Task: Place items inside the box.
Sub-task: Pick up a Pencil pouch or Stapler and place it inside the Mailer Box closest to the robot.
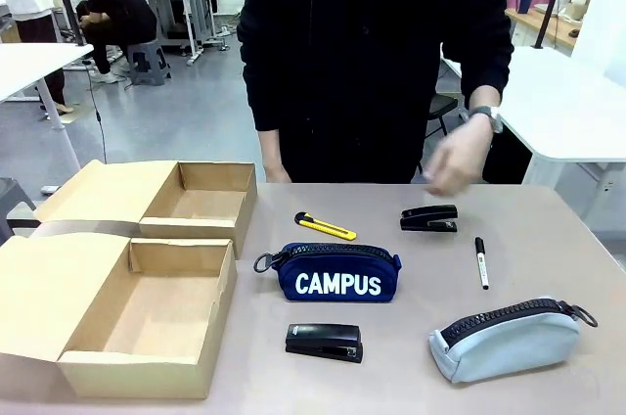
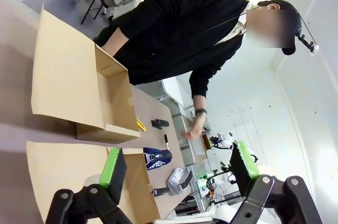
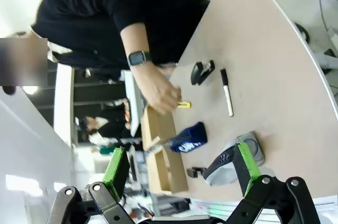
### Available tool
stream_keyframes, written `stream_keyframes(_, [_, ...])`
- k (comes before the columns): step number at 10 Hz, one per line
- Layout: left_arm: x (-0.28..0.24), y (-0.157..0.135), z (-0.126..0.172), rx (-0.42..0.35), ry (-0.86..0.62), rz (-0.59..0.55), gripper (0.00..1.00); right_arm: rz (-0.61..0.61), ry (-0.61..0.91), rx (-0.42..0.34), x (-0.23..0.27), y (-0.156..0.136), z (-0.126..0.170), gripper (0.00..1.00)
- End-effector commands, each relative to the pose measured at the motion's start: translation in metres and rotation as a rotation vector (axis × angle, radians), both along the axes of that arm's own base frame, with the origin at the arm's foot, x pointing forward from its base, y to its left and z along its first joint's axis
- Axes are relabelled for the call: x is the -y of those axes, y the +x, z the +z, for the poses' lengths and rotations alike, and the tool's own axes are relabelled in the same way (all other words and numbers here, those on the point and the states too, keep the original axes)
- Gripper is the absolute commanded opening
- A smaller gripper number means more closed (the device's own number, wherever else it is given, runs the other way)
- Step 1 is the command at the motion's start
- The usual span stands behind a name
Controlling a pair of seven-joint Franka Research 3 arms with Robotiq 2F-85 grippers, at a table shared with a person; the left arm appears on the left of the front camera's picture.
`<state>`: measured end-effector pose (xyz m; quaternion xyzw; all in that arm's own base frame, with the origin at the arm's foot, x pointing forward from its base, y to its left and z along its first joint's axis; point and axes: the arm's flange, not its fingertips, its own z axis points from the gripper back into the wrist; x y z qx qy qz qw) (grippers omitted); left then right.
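Standing upright, navy zip pouch reads white "CAMPUS".

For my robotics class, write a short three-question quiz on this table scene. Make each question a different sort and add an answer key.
1. True or false: the navy CAMPUS pouch already lies inside the nearer cardboard box.
2. In the front view, which item lies farthest toward the robot's right? A. yellow utility knife B. grey pouch C. near stapler
3. Fill in: the right gripper has its jaws ____.
Key: 1 false, as the pouch stands on the table beside the box. 2 B. 3 open.
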<state>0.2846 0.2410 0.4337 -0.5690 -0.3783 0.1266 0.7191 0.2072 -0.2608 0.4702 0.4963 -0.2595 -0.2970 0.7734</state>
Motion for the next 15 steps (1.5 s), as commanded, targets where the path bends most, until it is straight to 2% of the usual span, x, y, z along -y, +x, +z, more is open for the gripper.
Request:
stream_keyframes(1, [0.000,0.001,0.001,0.040,-0.003,0.003,1.00,0.211,-0.110,0.039,-0.028,0.030,0.021,1.00])
stream_keyframes(2, [0.000,0.001,0.001,0.040,-0.003,0.003,1.00,0.175,-0.022,0.071,0.003,0.021,0.016,1.00])
stream_keyframes(3, [0.000,0.001,0.001,0.040,-0.003,0.003,1.00,0.203,0.036,0.083,0.025,0.001,0.002,1.00])
stream_keyframes(5, [0.000,0.001,0.001,0.040,-0.003,0.003,1.00,0.234,0.078,0.156,0.035,-0.032,-0.014,1.00])
stream_keyframes(6, [0.000,0.001,0.001,0.040,-0.003,0.003,1.00,0.206,0.065,0.123,0.036,-0.034,-0.017,1.00])
stream_keyframes(8, [0.000,0.001,0.001,0.040,-0.003,0.003,1.00,0.151,-0.003,0.096,0.028,-0.026,-0.014,1.00])
stream_keyframes(12, [0.000,0.001,0.001,0.040,-0.003,0.003,1.00,0.145,-0.061,0.053,0.015,-0.013,-0.008,1.00])
stream_keyframes(14, [0.000,0.001,0.001,0.040,-0.003,0.003,1.00,0.175,-0.135,0.032,-0.005,0.001,0.000,1.00])
stream_keyframes(15, [0.000,0.001,0.001,0.040,-0.003,0.003,1.00,0.238,-0.203,0.025,-0.024,0.017,0.005,1.00])
